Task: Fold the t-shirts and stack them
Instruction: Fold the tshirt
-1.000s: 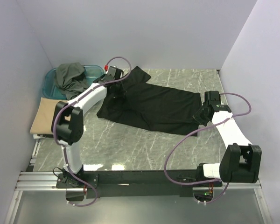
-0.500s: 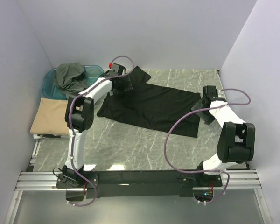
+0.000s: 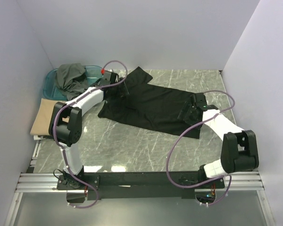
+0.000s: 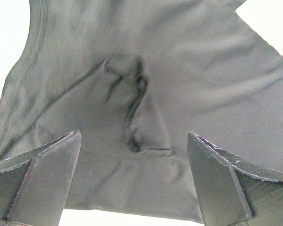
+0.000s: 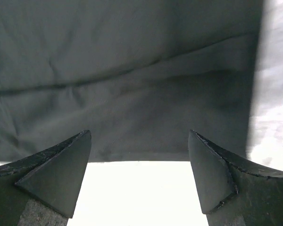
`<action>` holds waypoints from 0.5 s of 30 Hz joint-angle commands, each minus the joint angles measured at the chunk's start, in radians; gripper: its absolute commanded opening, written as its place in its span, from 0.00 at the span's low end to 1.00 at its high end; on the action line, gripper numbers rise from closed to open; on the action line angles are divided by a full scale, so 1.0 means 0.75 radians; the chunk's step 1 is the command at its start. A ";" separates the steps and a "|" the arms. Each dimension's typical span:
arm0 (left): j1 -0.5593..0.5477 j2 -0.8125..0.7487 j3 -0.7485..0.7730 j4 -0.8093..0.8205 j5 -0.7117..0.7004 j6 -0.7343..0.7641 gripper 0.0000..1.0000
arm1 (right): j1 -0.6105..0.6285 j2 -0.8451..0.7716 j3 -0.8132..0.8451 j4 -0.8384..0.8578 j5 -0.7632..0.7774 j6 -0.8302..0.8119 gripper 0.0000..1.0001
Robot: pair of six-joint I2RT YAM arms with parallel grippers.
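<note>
black t-shirt [image 3: 151,106] flat, long axis far-left to near-right across surface [image 3: 132,146] | left claw [image 4: 133,133] above far-left end, spread, empty | right claw [image 5: 139,132] above near-right hem, spread, empty

Matt black cloth t-shirt [image 3: 155,106] on glossy marbled table [image 3: 132,146].

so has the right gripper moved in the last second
Yes. The right gripper has shifted left, away from the right wall, and now sits open over the black shirt's end.
</note>
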 commanded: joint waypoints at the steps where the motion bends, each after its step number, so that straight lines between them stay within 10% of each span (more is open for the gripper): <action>1: -0.004 0.002 -0.105 0.081 0.039 -0.063 0.99 | 0.036 0.052 -0.021 0.143 -0.109 -0.023 0.89; 15: 0.051 0.116 -0.175 0.139 0.057 -0.112 0.99 | 0.030 0.395 0.188 0.198 0.026 -0.009 0.89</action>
